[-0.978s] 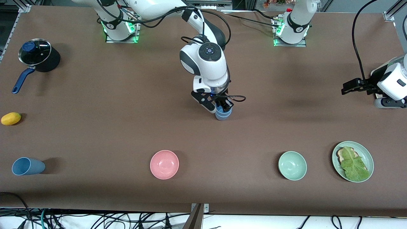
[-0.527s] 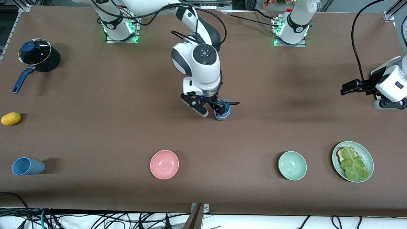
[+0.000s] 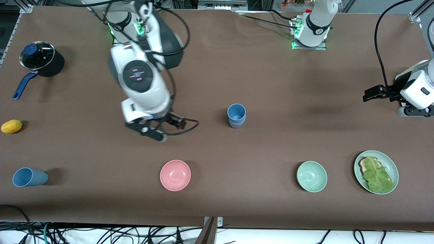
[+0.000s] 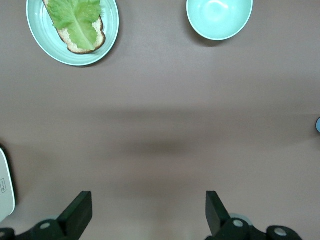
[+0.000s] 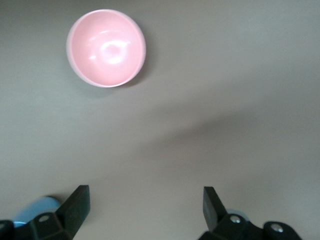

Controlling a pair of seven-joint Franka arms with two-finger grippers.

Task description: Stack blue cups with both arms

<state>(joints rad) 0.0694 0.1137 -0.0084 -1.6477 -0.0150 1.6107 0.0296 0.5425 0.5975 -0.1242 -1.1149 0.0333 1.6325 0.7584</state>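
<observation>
Cups stacked (image 3: 236,116) stand upright mid-table, well apart from my right gripper (image 3: 161,130), which hangs wide and empty over bare table toward the right arm's end. A third blue cup (image 3: 29,177) lies tipped near that end's front edge. My left gripper (image 3: 376,93) waits, wide, at its own end.

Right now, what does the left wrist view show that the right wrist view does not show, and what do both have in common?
Only the left wrist view shows the pale green bowl and the green plate carrying toast with lettuce. Only the right wrist view shows the pink bowl; both show a bit of a blue cup. Both look down on the bare brown table between the open fingers of their own gripper, the left gripper and the right gripper, and neither gripper holds anything.
</observation>
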